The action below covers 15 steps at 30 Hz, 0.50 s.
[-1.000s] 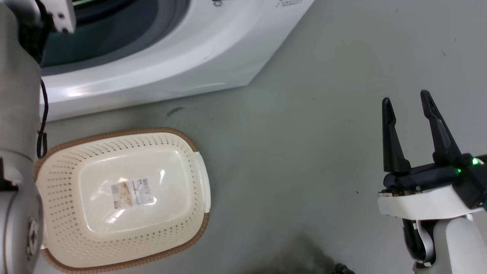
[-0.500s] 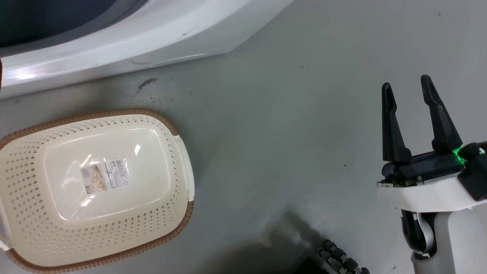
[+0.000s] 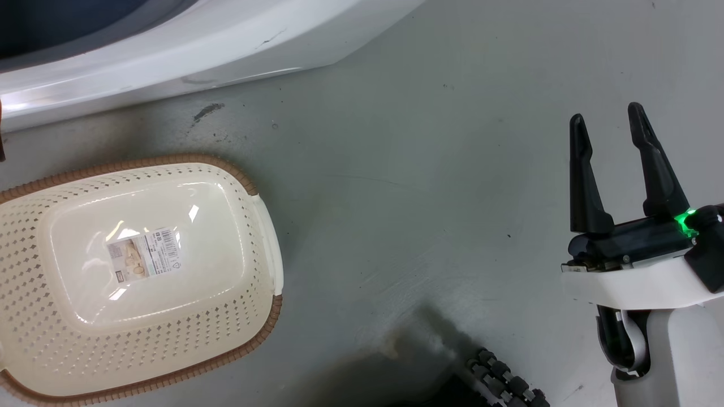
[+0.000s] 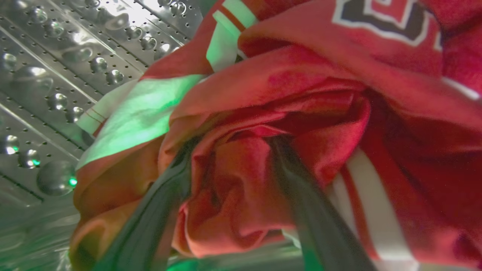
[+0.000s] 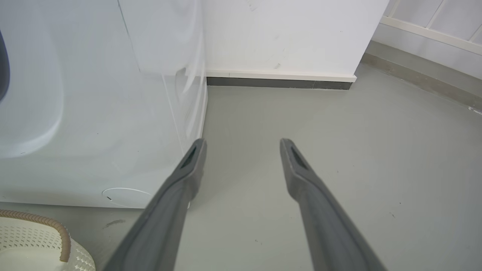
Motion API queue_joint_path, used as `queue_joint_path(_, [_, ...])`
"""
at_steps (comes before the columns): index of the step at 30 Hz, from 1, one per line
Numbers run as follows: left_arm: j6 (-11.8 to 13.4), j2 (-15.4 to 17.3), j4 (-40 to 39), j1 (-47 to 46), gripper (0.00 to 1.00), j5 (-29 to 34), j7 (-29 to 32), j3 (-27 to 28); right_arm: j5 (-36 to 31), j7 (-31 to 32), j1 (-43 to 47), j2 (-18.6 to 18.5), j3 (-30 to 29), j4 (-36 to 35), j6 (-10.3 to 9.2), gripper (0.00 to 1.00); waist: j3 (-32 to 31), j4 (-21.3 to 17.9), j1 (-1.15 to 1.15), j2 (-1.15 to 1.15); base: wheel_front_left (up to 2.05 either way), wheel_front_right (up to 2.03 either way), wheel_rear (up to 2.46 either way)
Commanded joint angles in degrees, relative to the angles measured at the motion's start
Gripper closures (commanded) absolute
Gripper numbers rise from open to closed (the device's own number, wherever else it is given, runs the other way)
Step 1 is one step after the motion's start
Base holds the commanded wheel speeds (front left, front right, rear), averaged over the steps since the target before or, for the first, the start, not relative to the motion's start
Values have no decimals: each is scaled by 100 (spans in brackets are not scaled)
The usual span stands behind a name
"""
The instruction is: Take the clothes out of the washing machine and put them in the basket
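Note:
Red clothes (image 4: 301, 82) with white panels and striped trim lie bunched against the perforated steel drum (image 4: 56, 75) of the washing machine (image 3: 226, 39). My left gripper (image 4: 235, 146) is pushed into them, open, with a red fold between its two dark fingers (image 4: 158, 210); the tips are buried in fabric. The cream basket (image 3: 34, 215) with its brown rim sits on the floor in front of the machine, nothing in it but a label sticker; its corner (image 5: 64, 237) shows by the machine's white front (image 5: 94, 113). My right gripper (image 3: 606, 116) (image 5: 243, 141) hangs open over bare floor.
Grey floor stretches between the basket and my right arm. A black ribbed wheel (image 3: 503, 379) of my base sits at the bottom edge. A white wall with dark skirting (image 5: 278, 82) stands behind the machine's right side.
The head camera has tilted and turned, so the basket and machine have slid left and up in the picture and my grey left forearm has left it. The right gripper stays open.

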Motion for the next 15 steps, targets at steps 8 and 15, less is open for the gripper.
queue_joint_path(8, [-2, 58, -74, 190, 100, -256, -176, -208, -18, -12, -109, 16, -26, 19, -4, 0, -46, 36, 0, 0, 0, 0, 0])
queue_joint_path(15, [-2, -120, -114, 605, 100, -518, -1014, -83, -166, -12, 2, 16, -50, 57, -4, 0, -454, 251, 0, 0, 0, 0, 0])
